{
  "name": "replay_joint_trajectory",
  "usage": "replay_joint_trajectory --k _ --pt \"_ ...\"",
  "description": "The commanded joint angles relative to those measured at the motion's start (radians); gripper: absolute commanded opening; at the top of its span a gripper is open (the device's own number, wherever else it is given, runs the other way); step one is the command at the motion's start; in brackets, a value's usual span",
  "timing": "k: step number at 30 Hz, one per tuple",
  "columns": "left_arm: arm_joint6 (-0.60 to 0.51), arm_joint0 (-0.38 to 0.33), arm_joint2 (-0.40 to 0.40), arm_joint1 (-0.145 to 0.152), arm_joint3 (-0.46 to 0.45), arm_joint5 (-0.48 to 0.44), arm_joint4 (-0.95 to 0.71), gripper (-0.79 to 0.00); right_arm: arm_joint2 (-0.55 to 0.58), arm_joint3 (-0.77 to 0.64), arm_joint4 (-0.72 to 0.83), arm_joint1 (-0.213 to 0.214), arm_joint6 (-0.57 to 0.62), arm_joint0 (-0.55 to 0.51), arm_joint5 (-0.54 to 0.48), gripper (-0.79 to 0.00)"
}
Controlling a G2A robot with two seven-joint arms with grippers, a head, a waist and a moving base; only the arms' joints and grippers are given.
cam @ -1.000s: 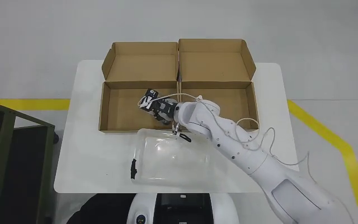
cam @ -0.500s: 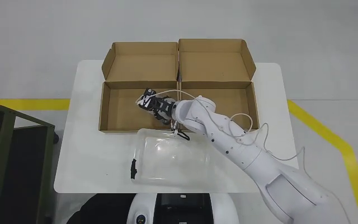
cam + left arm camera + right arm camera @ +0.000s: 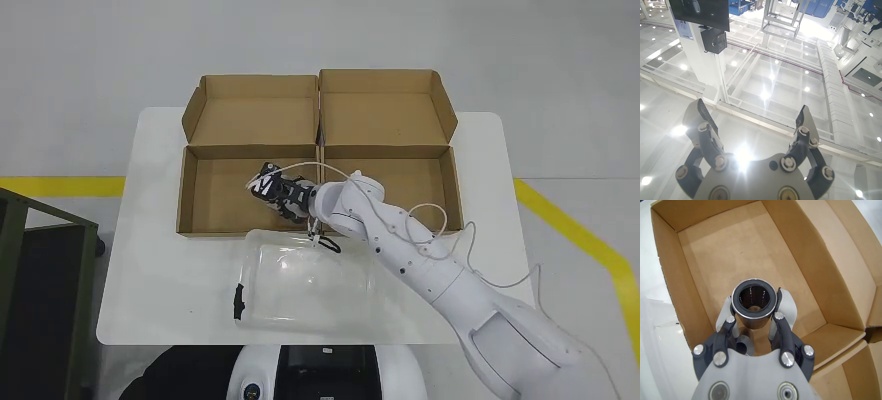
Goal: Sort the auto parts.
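My right gripper (image 3: 754, 303) is shut on a dark cylindrical bearing (image 3: 753, 321) with a metal rim and rows of small balls inside its bore. It holds the bearing above the floor of the left cardboard box (image 3: 757, 247). A second metal cylinder (image 3: 743, 345) lies in the box under the gripper, partly hidden by the fingers. From above, the right gripper (image 3: 268, 185) sits over the right half of the left box (image 3: 215, 195). My left gripper (image 3: 753, 117) points up at the ceiling, open, with nothing between its fingers.
A second cardboard box (image 3: 420, 180) stands to the right of the first, both with lids (image 3: 380, 105) folded back. A clear plastic bin (image 3: 300, 280) with a black latch (image 3: 238, 300) sits at the table's front. White table surface (image 3: 150, 260) lies bare at the left.
The right arm has shifted slightly over the left box, the gripper sinking a little with the bearing still held.
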Motion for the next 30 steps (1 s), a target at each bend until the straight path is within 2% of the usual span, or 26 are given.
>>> replay_joint_trajectory --k 1,6,12,24,30 --pt "0.0 0.0 0.0 0.0 0.0 0.0 0.0 0.0 0.008 -0.005 0.002 0.0 0.0 -0.004 -0.006 0.0" --pt "0.0 0.0 0.0 0.0 0.0 0.0 0.0 0.0 0.042 -0.058 -0.002 0.009 -0.02 -0.026 -0.021 0.0" --pt "0.0 0.0 0.0 0.0 0.0 0.0 0.0 0.0 0.109 -0.199 -0.016 0.034 -0.059 -0.081 -0.049 0.0" --pt "0.0 0.0 0.0 0.0 0.0 0.0 0.0 0.0 0.307 -0.567 -0.039 0.106 -0.104 -0.314 -0.109 0.0" --pt "0.0 0.0 0.0 0.0 0.0 0.0 0.0 0.0 0.434 -0.692 -0.063 0.139 -0.131 -0.432 -0.125 0.0"
